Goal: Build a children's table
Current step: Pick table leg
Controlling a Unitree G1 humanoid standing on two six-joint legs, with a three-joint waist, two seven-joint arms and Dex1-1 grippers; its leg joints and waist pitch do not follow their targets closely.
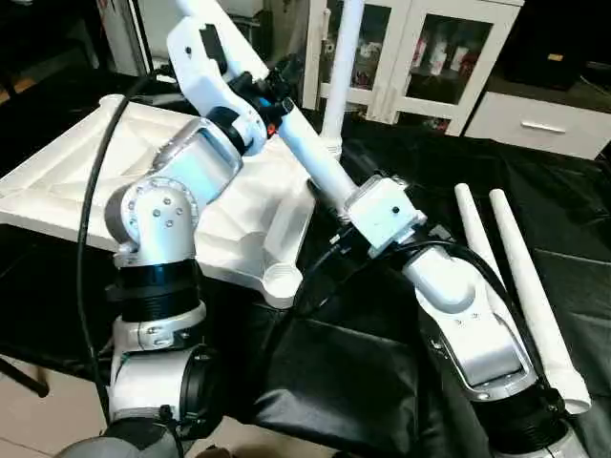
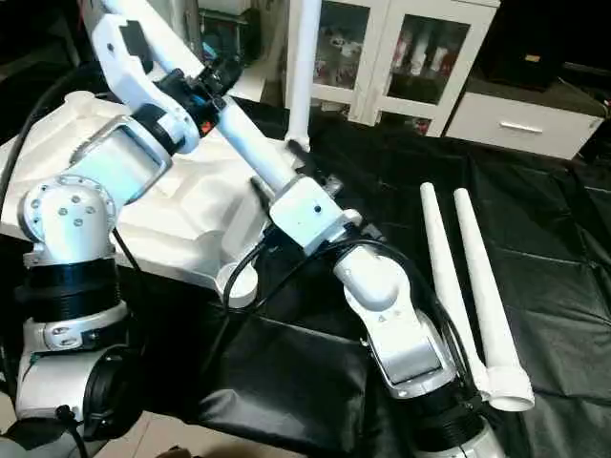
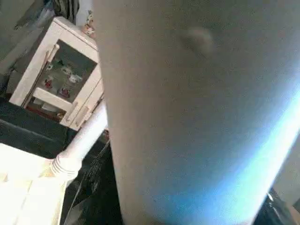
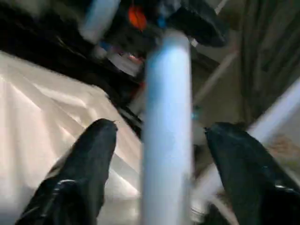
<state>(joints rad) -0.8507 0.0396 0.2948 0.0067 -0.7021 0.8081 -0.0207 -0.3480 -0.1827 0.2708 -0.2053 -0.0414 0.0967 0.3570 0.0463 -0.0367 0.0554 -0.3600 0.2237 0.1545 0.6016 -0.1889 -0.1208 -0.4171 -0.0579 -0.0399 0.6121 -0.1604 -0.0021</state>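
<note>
Right end effector (image 4: 161, 136): fingers (image 4: 89, 159) apart on either side of a slanted white leg (image 2: 250, 143), neither pad pressing on it.
Left end effector (image 2: 212, 81): meets the same leg higher up and clamps it.
Slanted leg: rises over the tabletop's near right edge.
Tabletop (image 1: 76, 181): upside down on the black-covered desk (image 1: 401, 143), ribs up, a round corner socket (image 1: 284, 281) at its near corner.
Standing leg (image 1: 341, 67): upright in the far right corner.
Spare legs (image 1: 511, 277): two lying side by side on the desk, well apart from the tabletop.
Cabinet (image 1: 420, 57): white, glass-doored, behind the desk.
</note>
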